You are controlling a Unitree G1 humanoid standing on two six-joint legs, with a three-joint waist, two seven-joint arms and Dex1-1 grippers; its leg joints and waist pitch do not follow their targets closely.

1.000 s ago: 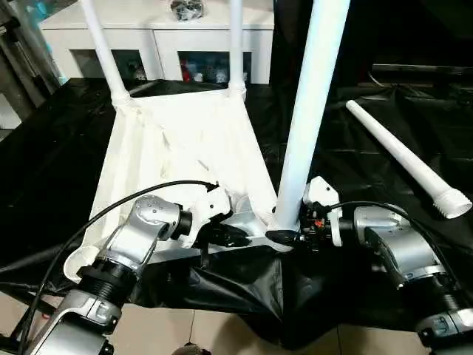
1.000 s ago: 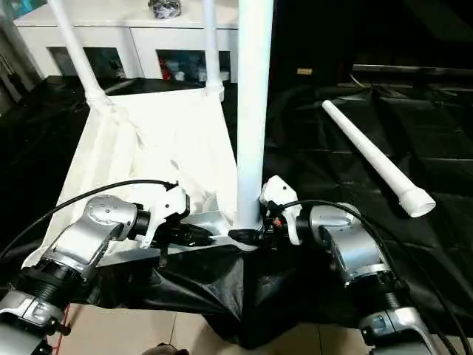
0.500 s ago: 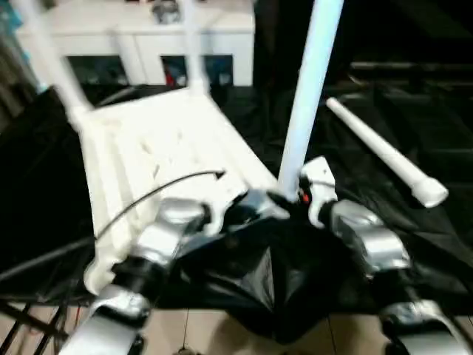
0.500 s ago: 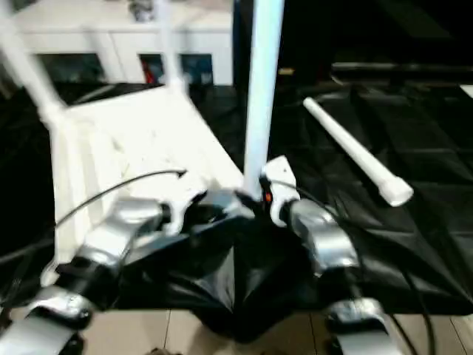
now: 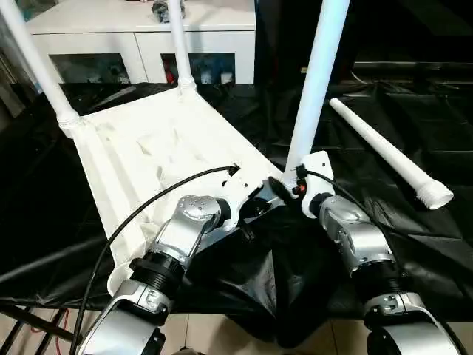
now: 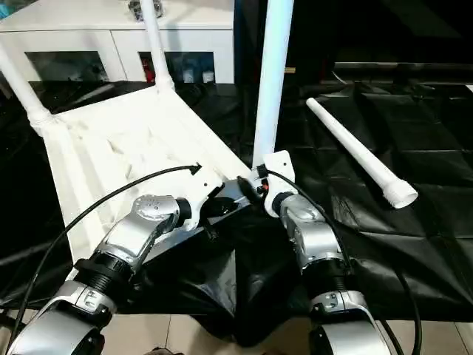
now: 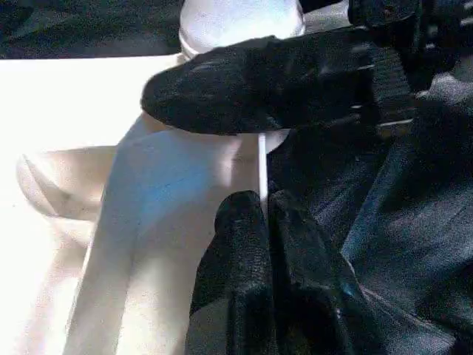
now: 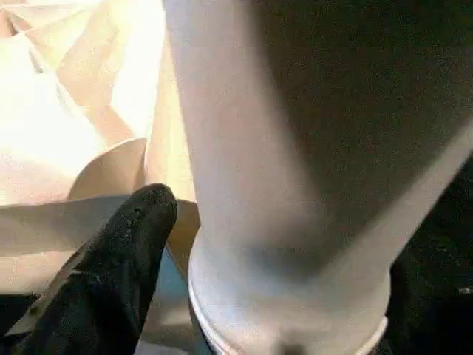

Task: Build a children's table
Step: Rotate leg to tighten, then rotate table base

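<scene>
Tabletop [image 5: 159, 159] lies underside up on the black-draped table [image 5: 414, 244], skewed so one long edge runs from the far left corner toward the near middle. Its near rim sits at the table's front edge, where the black cloth hangs over toward the tiled floor [image 5: 222, 333].

Three legs stand seated in corner sockets: far-left leg [image 5: 37, 63], far-middle leg [image 5: 177, 41], and the near leg [image 5: 314, 81], which rises out of the frame top. The fourth leg [image 5: 388, 151] lies loose on the black cloth to the right, well apart from the tabletop, its wide ribbed end pointing toward the front right.

Left claw [image 7: 264, 214]: fingers pressed together, pinching the tabletop's near corner rim just beside the seated near leg's base.

Right claw [image 5: 284, 188]: at the foot of the near leg. In the right wrist view one black finger [image 8: 118, 259] sits just beside the leg's collar, not plainly pressing it; whether the fingers are parted or closing on the leg I cannot tell.

Open black cloth lies between the near leg and the loose leg. White cabinet [image 5: 148, 37] stands behind the table's far edge.
</scene>
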